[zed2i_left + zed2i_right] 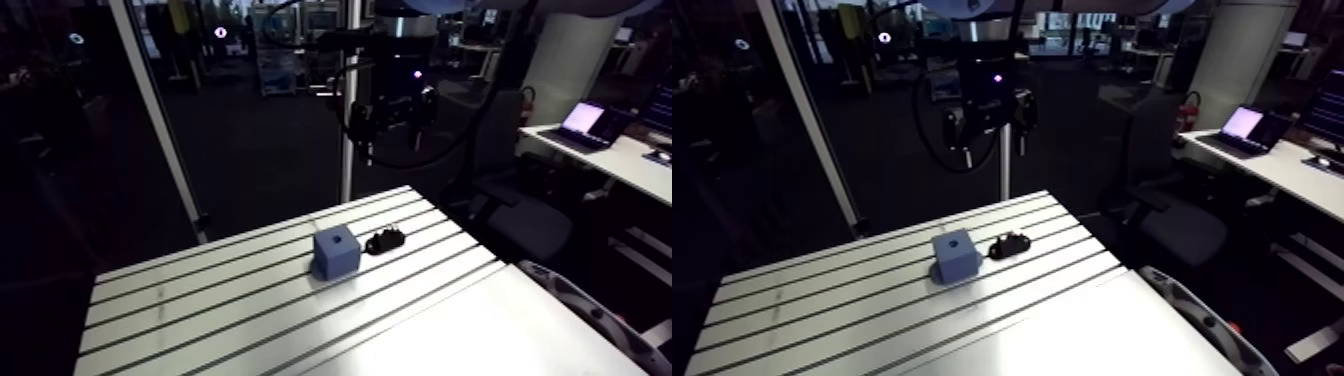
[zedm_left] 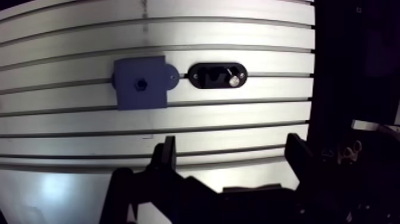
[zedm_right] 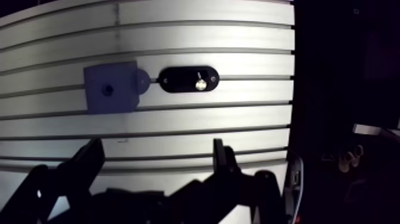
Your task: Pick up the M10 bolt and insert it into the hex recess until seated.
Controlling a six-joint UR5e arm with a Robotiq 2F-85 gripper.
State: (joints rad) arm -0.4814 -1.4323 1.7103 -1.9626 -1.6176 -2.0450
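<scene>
The bolt (image 2: 236, 78) sits in a black holder (image 2: 217, 75) shaped like a long oval. Only its small shiny end shows, at the end of the holder that is farther from the blue block (image 2: 141, 83). I cannot tell if the bolt stands up or leans. The holder lies flat on the bench (image 2: 238, 119), along one of the long grooves. Just beside it is the blue block, and a little round tab on the block's side reaches to the holder's near end. On the top face of the block there is a small dark hole (image 2: 141, 84), and nothing is in it. In the arm view the block and the holder are in the middle of the frame, a bit below the centre, with the holder to the right of the block. The tool (image 2: 231, 149) hangs in the upper middle of that frame, high over the far edge of the bench and well apart from both things. In the wrist view its two dark fingers (image 2: 168, 156) are spread wide with nothing between them but bare bench. The bolt and the block lie ahead of the fingers, and the tool touches neither.
</scene>
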